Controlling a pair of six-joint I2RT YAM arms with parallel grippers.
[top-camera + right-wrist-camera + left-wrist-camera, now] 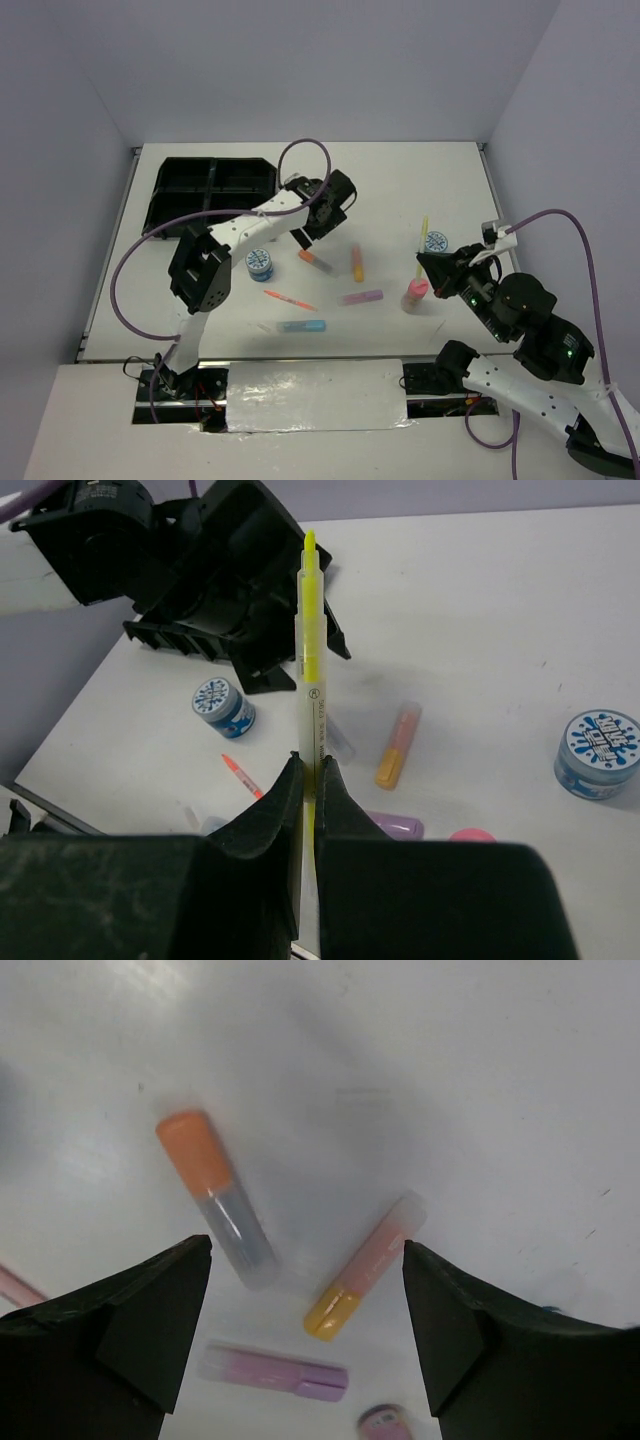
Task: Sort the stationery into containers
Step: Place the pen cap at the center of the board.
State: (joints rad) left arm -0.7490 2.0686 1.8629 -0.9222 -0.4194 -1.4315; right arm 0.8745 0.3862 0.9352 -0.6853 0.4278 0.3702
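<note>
Currently, the left fingers (150,1330) stand wide apart and hold nothing, above the orange highlighter (215,1195), which lies flat near the middle of the bench (420,180). The right fingers (260,830) are clamped on a yellow pen (310,650), held upright over the bench's right side. The black compartment tray (165,190) sits at the far left corner.

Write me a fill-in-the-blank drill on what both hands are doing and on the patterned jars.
1. The right hand is shut on a ___ pen.
2. The left hand hovers with jaws ___ above the orange highlighter.
3. ___ patterned jars stand on the table.
Missing: yellow; open; two.
</note>
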